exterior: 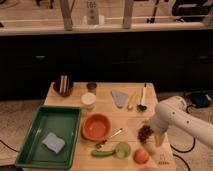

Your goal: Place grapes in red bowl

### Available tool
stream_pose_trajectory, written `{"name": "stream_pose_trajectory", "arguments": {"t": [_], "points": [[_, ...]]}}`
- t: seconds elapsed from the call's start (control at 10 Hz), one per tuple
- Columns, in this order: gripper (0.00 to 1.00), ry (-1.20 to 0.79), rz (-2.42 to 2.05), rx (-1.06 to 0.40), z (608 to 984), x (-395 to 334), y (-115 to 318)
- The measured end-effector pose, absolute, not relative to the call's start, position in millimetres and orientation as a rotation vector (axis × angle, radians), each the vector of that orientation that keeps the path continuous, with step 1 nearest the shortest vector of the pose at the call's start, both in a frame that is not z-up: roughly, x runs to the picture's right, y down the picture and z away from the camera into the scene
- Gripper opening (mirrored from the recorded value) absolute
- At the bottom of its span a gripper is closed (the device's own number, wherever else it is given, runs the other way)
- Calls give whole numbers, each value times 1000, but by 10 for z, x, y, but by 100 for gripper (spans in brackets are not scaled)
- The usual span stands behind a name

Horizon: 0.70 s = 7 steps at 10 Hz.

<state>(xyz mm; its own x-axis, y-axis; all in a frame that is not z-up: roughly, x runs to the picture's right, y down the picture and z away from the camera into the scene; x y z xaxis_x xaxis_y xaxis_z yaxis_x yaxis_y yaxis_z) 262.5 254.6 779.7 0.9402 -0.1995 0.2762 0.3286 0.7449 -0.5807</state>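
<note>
Grapes (145,133): on the surface (114,111) near its right edge, apart from the empty red bowl (95,127); gripper (158,140) low, just beside them, hold or none cannot be told; lift, carry and placing apparently outstanding.

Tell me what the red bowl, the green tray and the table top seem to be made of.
The red bowl is likely plastic or glazed ceramic: smooth, even orange-red. The green tray is probably plastic: uniform colour, moulded raised rim. The table top looks like wood: pale tan, matte. The gripper is at the table's right side, by the grapes.
</note>
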Motion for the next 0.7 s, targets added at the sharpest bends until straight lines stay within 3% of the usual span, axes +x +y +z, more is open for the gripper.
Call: {"name": "stream_pose_trajectory", "arguments": {"t": [0.2,0.7], "points": [[79,-204,-285,-672,7805,2636,2546],[51,-207,-261,-678,7827,2666,2567]]}}
